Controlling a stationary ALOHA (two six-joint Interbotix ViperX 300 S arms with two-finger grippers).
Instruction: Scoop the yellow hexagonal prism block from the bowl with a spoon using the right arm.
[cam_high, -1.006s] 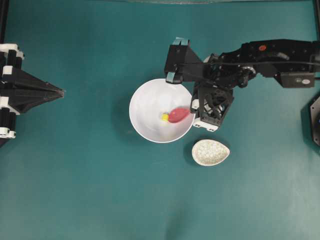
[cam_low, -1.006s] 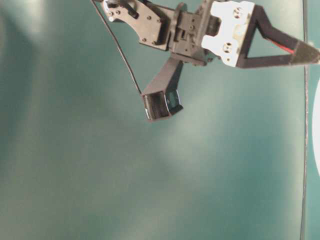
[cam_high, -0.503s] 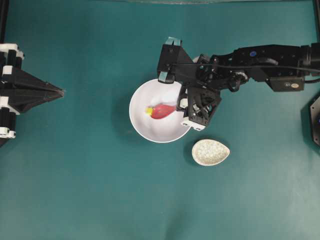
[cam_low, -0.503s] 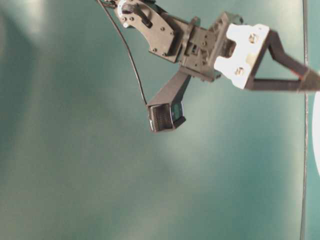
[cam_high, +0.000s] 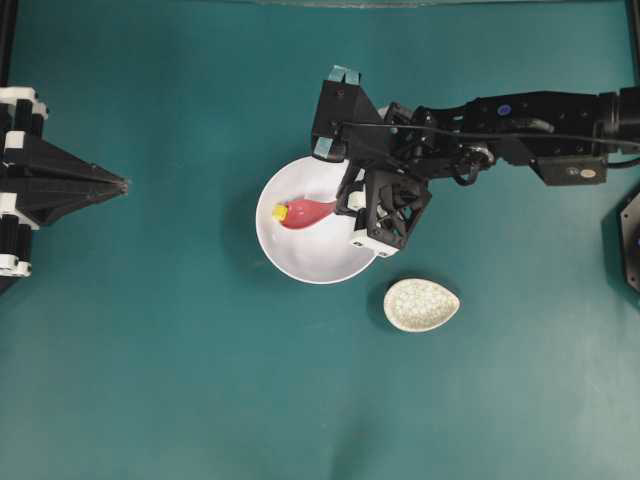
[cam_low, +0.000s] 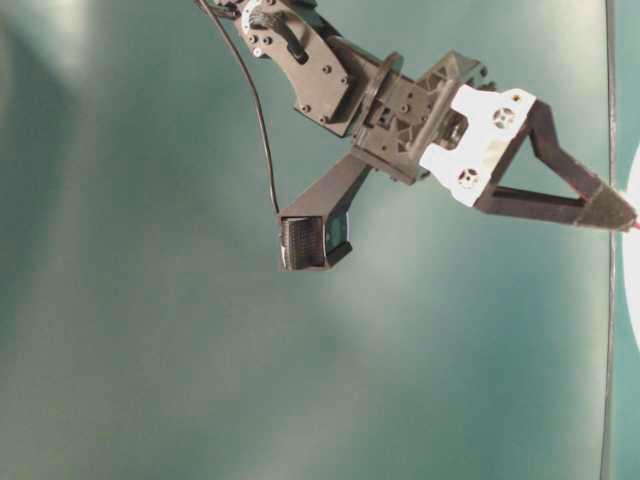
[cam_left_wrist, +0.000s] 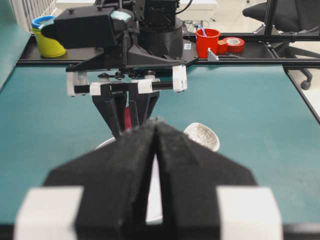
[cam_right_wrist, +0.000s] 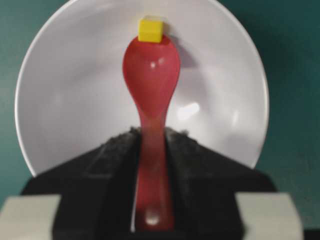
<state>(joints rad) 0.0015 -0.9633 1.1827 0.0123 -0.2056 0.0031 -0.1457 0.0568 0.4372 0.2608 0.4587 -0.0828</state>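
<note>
The white bowl (cam_high: 318, 262) sits mid-table. My right gripper (cam_high: 345, 204) reaches over its right rim and is shut on the handle of the pink-red spoon (cam_high: 308, 212). The scoop lies inside the bowl, pointing left. The yellow block (cam_high: 280, 212) rests right at the scoop's tip, against the bowl's left wall. In the right wrist view the spoon (cam_right_wrist: 152, 67) runs straight out from the gripper (cam_right_wrist: 152, 137), with the block (cam_right_wrist: 150, 29) touching its tip near the bowl's (cam_right_wrist: 70, 95) far wall. My left gripper (cam_high: 125, 184) is shut and empty, far to the left.
A small speckled egg-shaped dish (cam_high: 421, 305) lies just below and right of the bowl, near the right arm's wrist. It also shows in the left wrist view (cam_left_wrist: 202, 136). A red cup (cam_left_wrist: 207, 42) stands beyond the table's far edge.
My right gripper has moved left with the spoon. The scoop has pushed the yellow block from the bowl's middle-right across to its left wall. The left arm has not moved.
</note>
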